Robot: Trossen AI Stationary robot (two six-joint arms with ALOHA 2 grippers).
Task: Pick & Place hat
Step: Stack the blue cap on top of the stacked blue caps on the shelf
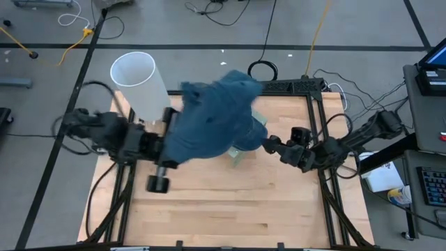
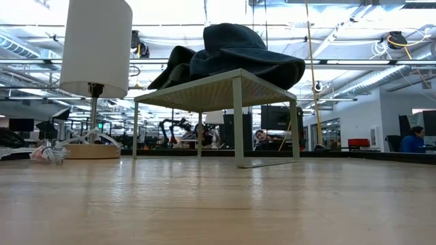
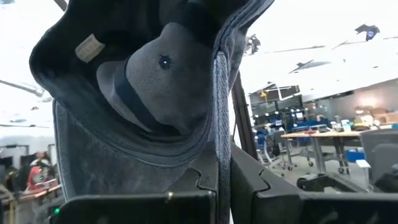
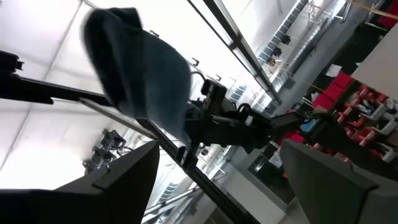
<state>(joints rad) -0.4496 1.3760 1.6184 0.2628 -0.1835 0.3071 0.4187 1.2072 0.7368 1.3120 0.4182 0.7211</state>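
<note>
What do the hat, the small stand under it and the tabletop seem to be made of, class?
Hat: soft dark blue fabric, probably cotton or felt; it slumps, with stitched brim edges.
Stand: likely pale painted metal; thin straight legs, mesh-like top.
Tabletop: light wood, slightly glossy; visible plank lines and grain.

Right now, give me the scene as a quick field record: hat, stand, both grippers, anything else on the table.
hat: blue hat, held up in the air by the left gripper
left gripper: left gripper shut on the hat brim
right gripper: right gripper open, beside the stand, holding nothing
other: white lamp at the table's far left corner
</note>
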